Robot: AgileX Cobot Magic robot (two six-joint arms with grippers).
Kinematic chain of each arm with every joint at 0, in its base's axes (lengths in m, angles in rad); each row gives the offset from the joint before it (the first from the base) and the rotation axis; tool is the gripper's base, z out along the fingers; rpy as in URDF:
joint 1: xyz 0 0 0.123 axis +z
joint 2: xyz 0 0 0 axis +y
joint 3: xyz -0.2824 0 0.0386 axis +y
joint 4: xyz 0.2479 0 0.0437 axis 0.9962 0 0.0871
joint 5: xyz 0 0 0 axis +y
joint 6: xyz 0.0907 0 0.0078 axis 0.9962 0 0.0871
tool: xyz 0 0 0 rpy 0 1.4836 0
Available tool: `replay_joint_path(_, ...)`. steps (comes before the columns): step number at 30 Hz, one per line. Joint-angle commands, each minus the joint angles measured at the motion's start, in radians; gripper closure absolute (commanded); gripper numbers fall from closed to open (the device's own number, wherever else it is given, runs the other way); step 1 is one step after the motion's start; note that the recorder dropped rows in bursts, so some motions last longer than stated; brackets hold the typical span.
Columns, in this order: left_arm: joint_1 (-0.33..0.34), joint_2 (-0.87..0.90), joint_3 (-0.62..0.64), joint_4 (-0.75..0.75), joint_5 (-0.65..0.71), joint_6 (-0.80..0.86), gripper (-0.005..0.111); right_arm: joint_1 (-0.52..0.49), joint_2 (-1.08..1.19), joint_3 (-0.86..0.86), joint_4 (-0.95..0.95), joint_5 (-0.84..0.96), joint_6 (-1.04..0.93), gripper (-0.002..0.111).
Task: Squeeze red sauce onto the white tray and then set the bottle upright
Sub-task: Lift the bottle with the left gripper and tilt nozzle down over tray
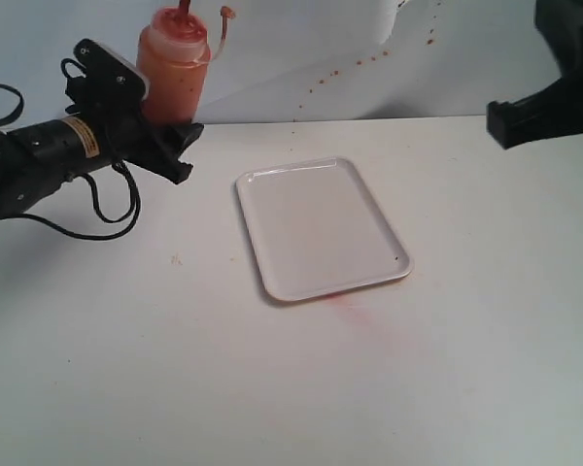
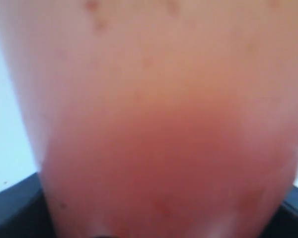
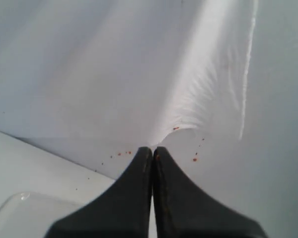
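The bottle [image 1: 173, 68] is held upright in the air at the back left, with red sauce [image 1: 171, 95] showing through its wall and its tethered tip cap [image 1: 225, 13] hanging off the nozzle. My left gripper [image 1: 183, 148] is closed around its lower part; the bottle's base is hidden behind the fingers. In the left wrist view the bottle [image 2: 159, 124] fills the picture. The white tray [image 1: 321, 228] lies flat mid-table, apart from the bottle, and no red drops show on it. My right gripper [image 1: 510, 121] hovers at the far right, fingers pressed together [image 3: 152, 148], holding nothing. A tray corner [image 3: 20, 213] shows below it.
Red splatters [image 1: 350, 68] dot the white backdrop cloth behind the table. A faint red smear [image 1: 348, 303] stains the table by the tray's near edge. The left arm's black cable [image 1: 102, 218] loops over the table at the left.
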Motion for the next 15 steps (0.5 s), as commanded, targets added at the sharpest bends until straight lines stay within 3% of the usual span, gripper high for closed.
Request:
replay_joint_path(1, -0.005, -0.016, -0.080, 0.020, 0.164, 0.029, 0.107, 0.002, 0.057, -0.001, -0.012, 0.018, 0.021, 0.108)
replay_joint_path(5, -0.011, -0.016, -0.097, 0.244, 0.177, 0.059, 0.107, 0.002, 0.068, -0.001, -0.012, 0.044, 0.040, 0.108)
replay_joint_path(9, -0.051, -0.016, -0.140, 0.258, 0.217, 0.136, 0.107, 0.002, 0.068, -0.001, -0.012, 0.040, 0.042, 0.108)
replay_joint_path(12, -0.105, -0.016, -0.236, 0.258, 0.395, 0.275, 0.107, 0.002, 0.068, -0.001, -0.012, 0.040, 0.048, 0.108)
replay_joint_path(13, -0.138, -0.016, -0.297, 0.260, 0.532, 0.386, 0.107, 0.002, 0.068, -0.001, -0.012, 0.046, 0.050, 0.108)
replay_joint_path(15, -0.163, -0.016, -0.347, 0.313, 0.589, 0.473, 0.107, 0.002, 0.068, -0.001, -0.027, 0.052, 0.050, 0.108)
